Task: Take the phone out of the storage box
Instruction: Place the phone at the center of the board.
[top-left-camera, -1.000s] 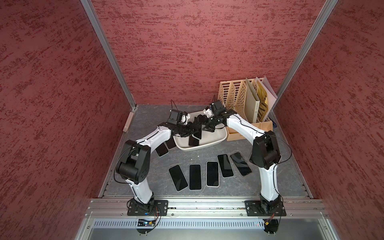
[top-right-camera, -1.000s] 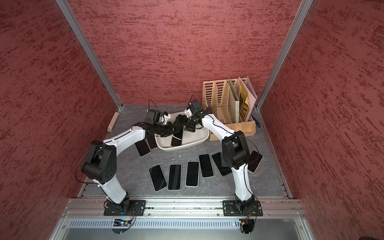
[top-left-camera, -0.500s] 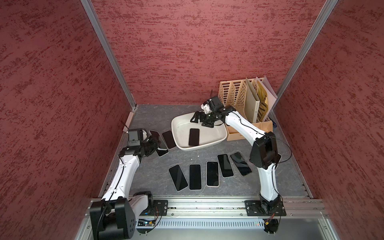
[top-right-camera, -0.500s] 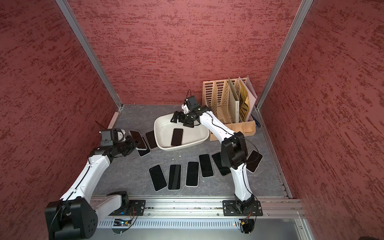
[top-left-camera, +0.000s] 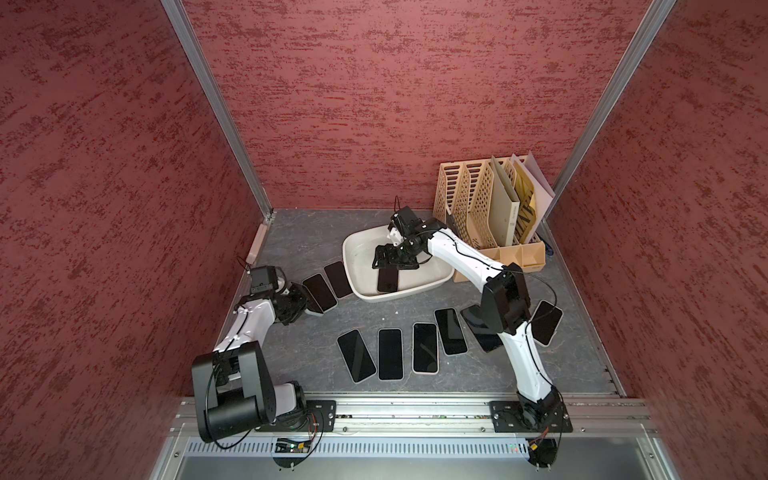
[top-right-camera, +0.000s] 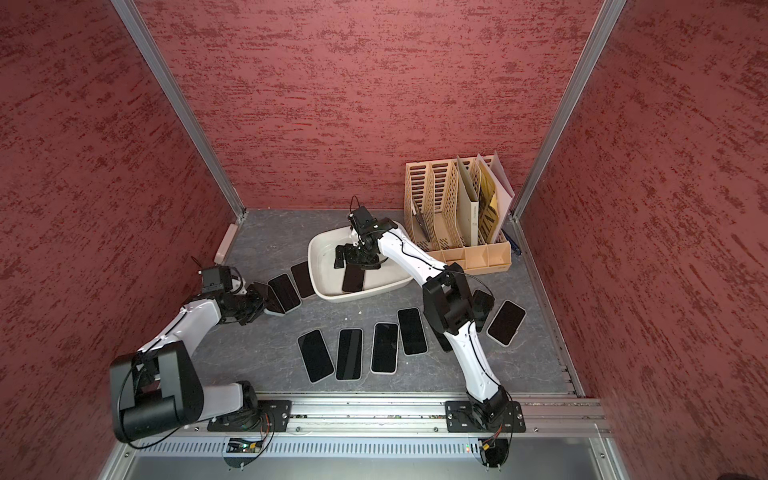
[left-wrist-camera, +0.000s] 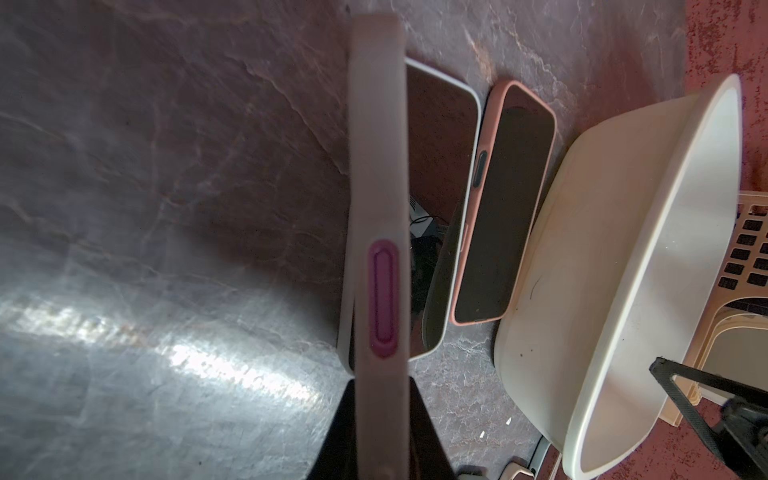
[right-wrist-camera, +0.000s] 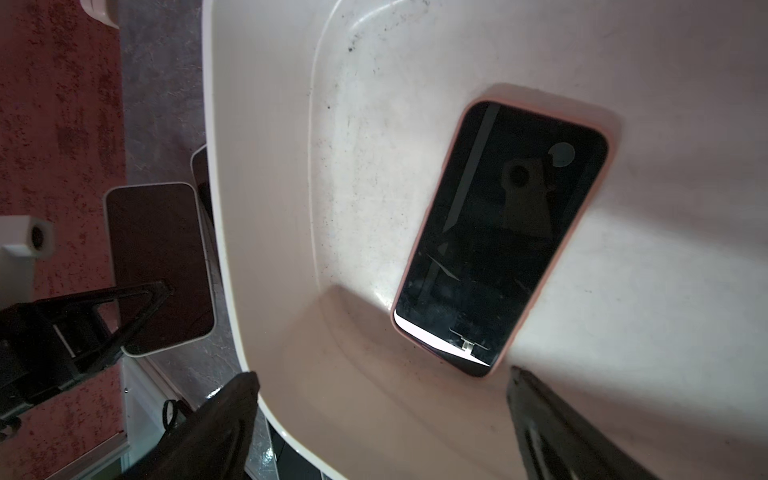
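1. Now the left pincer (top-left-camera: 306, 302) is working at the left of the desk (top-left-camera: 299, 245), outside the storage box (top-left-camera: 356, 259); a second ago it was reaching into that box beside the right pincer (top-left-camera: 395, 264).
2. It is clamping a grey-cased phone (left-wrist-camera: 378, 187) on edge, its fingers pressing together on the two faces.
3. The right pincer is hanging over the far end of the phone (top-left-camera: 387, 281), which is lying flat and screen up in the storage box. Its fingers are standing wide apart and gripping nothing. Half a second ago it was sitting at the box's far rim.
4. Only the left wrist view is showing the held case's purple side button, with a white-cased phone (left-wrist-camera: 442, 158) and a peach-cased phone (left-wrist-camera: 505, 199) lying between it and the box.
5. Only the right wrist view is showing the boxed phone's pink case.
6. The top views are showing the row of phones (top-right-camera: 349, 353) nearer the rail and the file organizer (top-right-camera: 440, 199) at far right.
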